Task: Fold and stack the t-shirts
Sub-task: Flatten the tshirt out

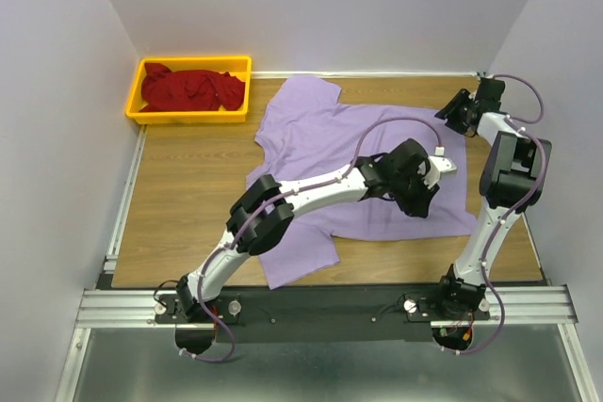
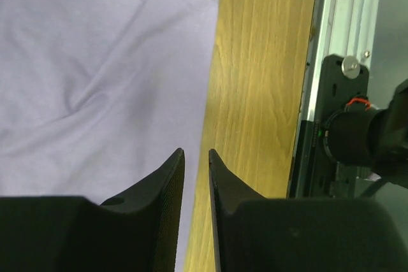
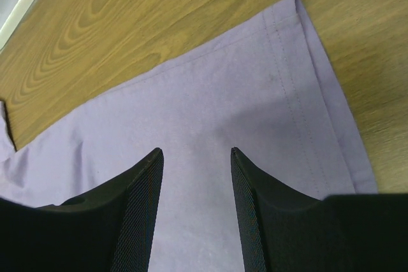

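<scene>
The lavender t-shirt (image 1: 377, 152) lies spread flat on the wooden table, hem toward the right. The dark red t-shirt (image 1: 193, 89) sits crumpled in the yellow bin (image 1: 135, 101) at the far left. My left gripper (image 1: 421, 200) reaches across over the lavender shirt's near-right part. In the left wrist view its jaws (image 2: 196, 152) stand a narrow gap apart above the shirt's edge (image 2: 95, 81), nothing between them. My right gripper (image 1: 457, 112) hovers at the shirt's far-right corner. It is open (image 3: 194, 151) above the hem (image 3: 293, 93) and holds nothing.
White walls close in the table at the left, back and right. A metal rail (image 1: 320, 306) with both arm bases runs along the near edge. The right arm's base (image 2: 357, 138) shows at the right of the left wrist view. Bare wood (image 1: 188, 195) lies left of the shirt.
</scene>
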Controlling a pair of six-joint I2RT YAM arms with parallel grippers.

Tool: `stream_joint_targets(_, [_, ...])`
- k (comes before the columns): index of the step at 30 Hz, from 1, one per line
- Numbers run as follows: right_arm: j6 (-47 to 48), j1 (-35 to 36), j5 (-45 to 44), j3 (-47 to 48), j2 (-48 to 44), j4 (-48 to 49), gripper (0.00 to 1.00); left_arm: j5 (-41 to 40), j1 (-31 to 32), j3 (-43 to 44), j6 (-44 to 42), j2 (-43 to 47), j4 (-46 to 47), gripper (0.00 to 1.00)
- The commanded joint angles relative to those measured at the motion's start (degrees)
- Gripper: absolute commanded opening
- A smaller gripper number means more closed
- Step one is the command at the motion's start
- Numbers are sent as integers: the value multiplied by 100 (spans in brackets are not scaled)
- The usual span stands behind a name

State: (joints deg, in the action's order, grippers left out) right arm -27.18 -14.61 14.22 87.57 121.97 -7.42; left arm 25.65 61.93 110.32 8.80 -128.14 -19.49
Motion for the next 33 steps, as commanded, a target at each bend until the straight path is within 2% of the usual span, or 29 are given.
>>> stream_joint_targets(1, [2,-7,107,93,89,-40,53,353,108,173,-212,-484,-319,28])
stream_joint_targets(23, [46,-7,195,568,819,-40,53,801,161,613,-475,-1275,-1048,26])
stream_joint_targets(33, [213,-7,239,1209,1337,-40,53,1232,161,648,-677,-1503,-1479,25])
